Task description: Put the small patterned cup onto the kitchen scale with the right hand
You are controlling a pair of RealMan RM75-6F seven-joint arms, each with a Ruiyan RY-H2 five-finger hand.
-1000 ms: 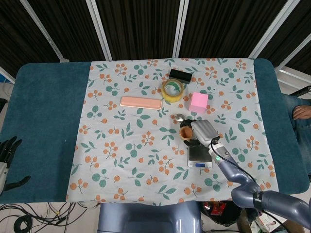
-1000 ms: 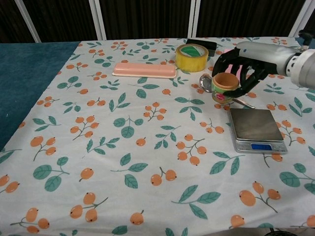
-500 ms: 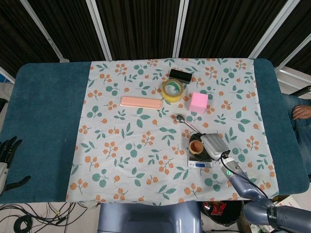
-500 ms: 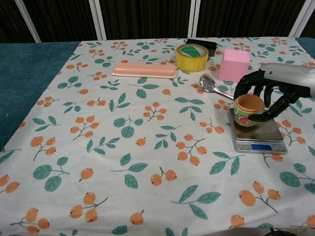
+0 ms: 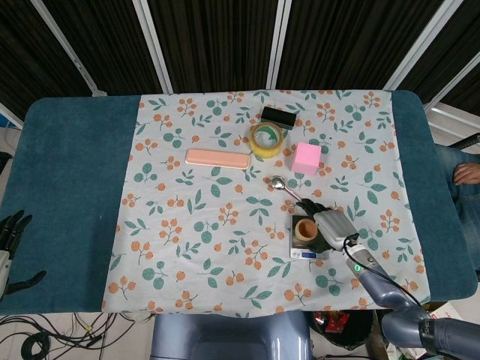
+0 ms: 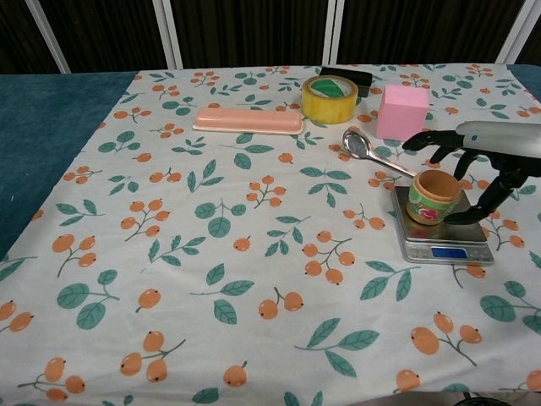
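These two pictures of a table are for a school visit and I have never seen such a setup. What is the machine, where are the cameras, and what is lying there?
It is a two-armed robot with finger hands, steered by a person. One camera looks down from its head, the other forward from its chest. On the leaf-patterned cloth lie a yellow tape roll, a pink cube, a flat pink case, a spoon, a black block and a kitchen scale. The small patterned cup stands upright on the scale. The right hand arches around the cup with its fingers spread; I cannot tell whether it touches the cup. The left hand rests at the table's edge, holding nothing.
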